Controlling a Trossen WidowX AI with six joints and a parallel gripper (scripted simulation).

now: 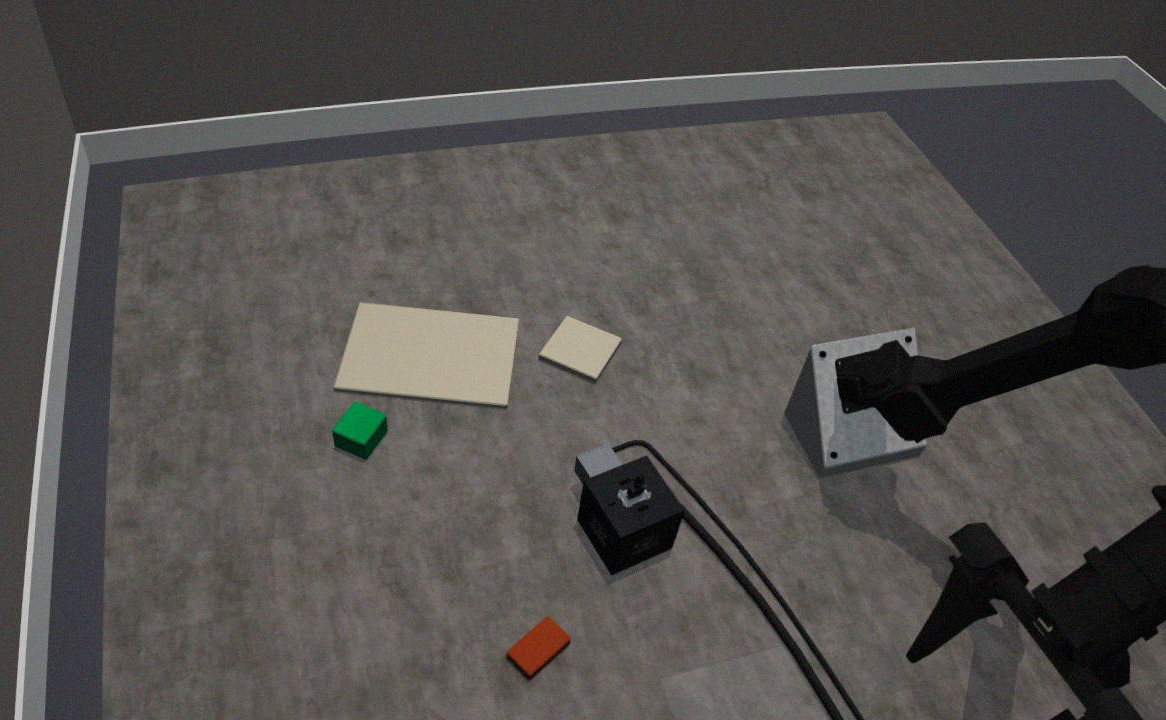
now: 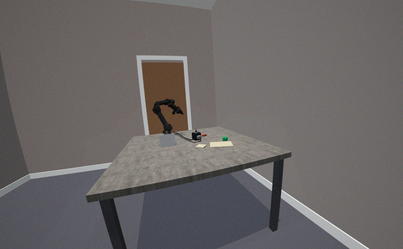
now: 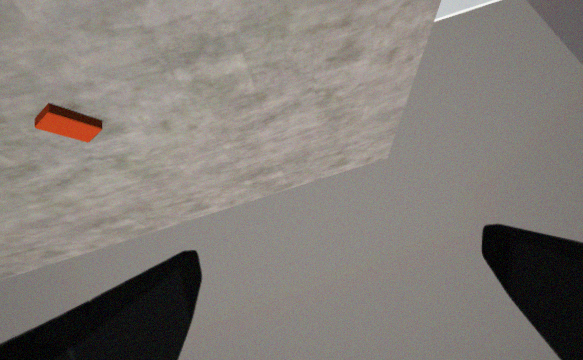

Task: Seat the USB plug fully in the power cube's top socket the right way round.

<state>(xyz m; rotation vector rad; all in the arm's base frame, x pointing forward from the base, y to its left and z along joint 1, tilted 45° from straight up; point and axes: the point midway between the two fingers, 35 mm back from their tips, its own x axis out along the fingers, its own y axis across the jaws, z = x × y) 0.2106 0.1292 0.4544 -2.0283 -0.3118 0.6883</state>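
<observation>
The black power cube (image 1: 625, 535) (image 2: 194, 135) stands on the table, with a pale socket area on its top. A small dark USB plug (image 1: 636, 486) (image 2: 195, 130) stands up from that top socket. Its way round and exact depth are too small to tell. My gripper (image 3: 338, 251) (image 2: 181, 112) is open and empty, with its two black fingers wide apart. It is raised well above the table, to the right of the cube in the top view, and does not touch the plug. The cube and plug are out of the wrist view.
A grey block (image 1: 599, 461) (image 2: 198, 137) sits at the cube's side. Dark cables (image 1: 753, 586) run from the cube past the grey wedge (image 1: 804, 420) (image 2: 167, 140). An orange block (image 1: 538, 646) (image 3: 66, 126), a green block (image 1: 360, 420) and two cream plates (image 1: 430, 353) (image 1: 580, 345) lie around.
</observation>
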